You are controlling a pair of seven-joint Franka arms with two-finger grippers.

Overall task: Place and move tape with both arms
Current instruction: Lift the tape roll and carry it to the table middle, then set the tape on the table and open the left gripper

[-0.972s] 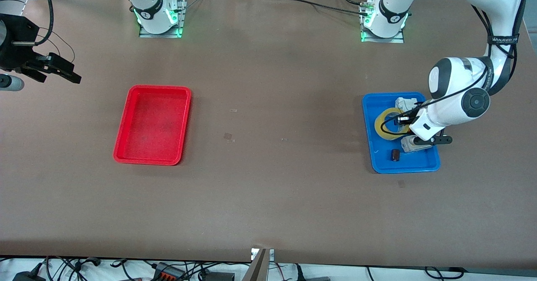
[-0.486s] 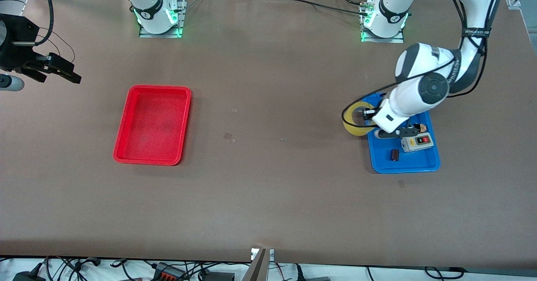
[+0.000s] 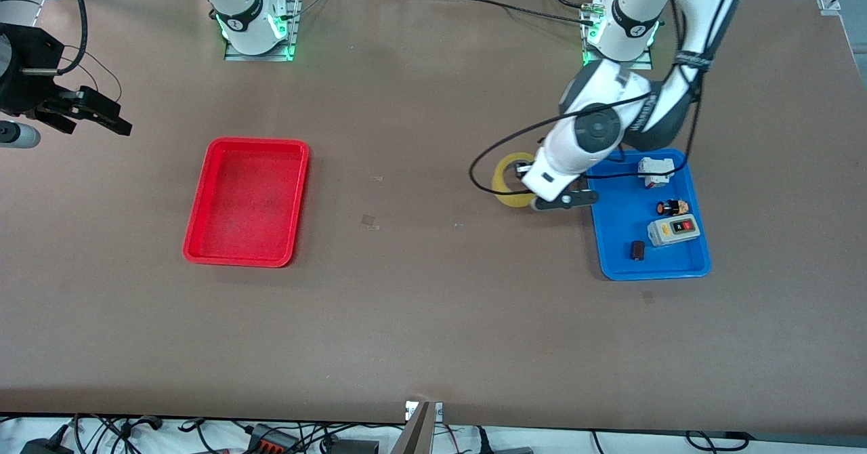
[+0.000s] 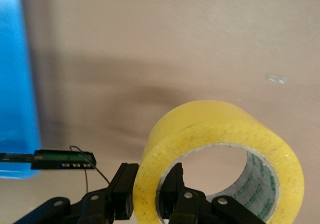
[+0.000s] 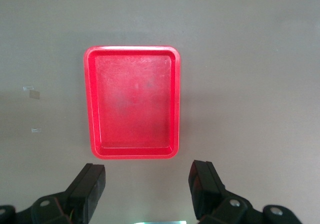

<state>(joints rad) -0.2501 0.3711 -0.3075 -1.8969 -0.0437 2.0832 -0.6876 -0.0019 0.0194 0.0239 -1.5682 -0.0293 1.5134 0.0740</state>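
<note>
The tape (image 3: 508, 181), a yellow ring-shaped roll, hangs in my left gripper (image 3: 525, 177) over the bare table, just off the blue tray (image 3: 613, 264) on the side toward the red tray (image 3: 247, 200). In the left wrist view the left gripper (image 4: 152, 186) is shut on the wall of the tape (image 4: 220, 134), with one finger outside the roll and one inside its core. My right gripper (image 3: 91, 112) waits high over the right arm's end of the table. In the right wrist view it (image 5: 147, 184) is open and empty, looking down on the red tray (image 5: 132, 101).
The blue tray (image 4: 17, 83) holds a white-grey switch box (image 3: 672, 232), a small dark block (image 3: 637, 250), a white part (image 3: 656, 169) and a small orange-black button (image 3: 672, 207). The red tray has nothing in it. Brown table lies between the two trays.
My left gripper has lifted the tape out of the blue tray and carried it toward the table's middle. The right arm has not moved.
</note>
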